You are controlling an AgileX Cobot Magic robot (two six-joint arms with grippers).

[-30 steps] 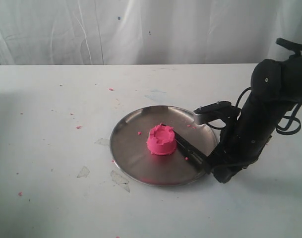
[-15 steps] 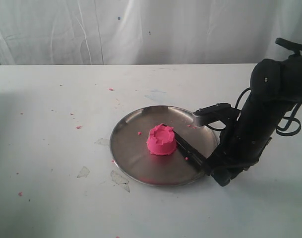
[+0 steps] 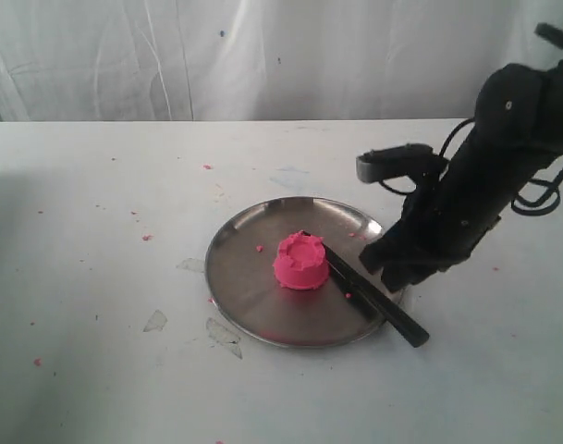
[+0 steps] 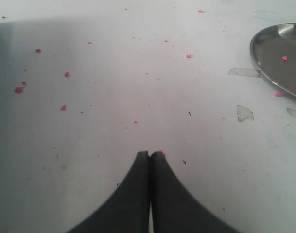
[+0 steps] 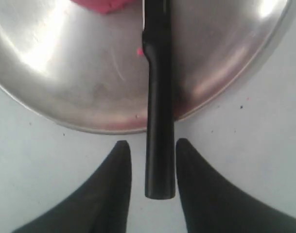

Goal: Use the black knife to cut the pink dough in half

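The pink dough (image 3: 300, 261) stands as one notched lump in the middle of the steel plate (image 3: 244, 277). Only its edge (image 5: 104, 5) shows in the right wrist view. The black knife (image 3: 369, 298) lies flat beside it, blade tip by the dough and handle sticking out over the plate's rim onto the table. My right gripper (image 3: 390, 270) hovers above the handle, open. Its fingers stand either side of the handle end (image 5: 160, 121) without touching it. My left gripper (image 4: 150, 154) is shut on nothing, over bare table left of the plate (image 4: 274, 48).
Tiny pink crumbs (image 4: 66, 74) are scattered over the white table. A few clear scraps (image 3: 155, 321) lie left of the plate. A white curtain (image 3: 263, 55) hangs behind the table.
My right gripper has let go of the knife handle and lifted up and back. The knife now lies on the plate and the table. The dough is unchanged.
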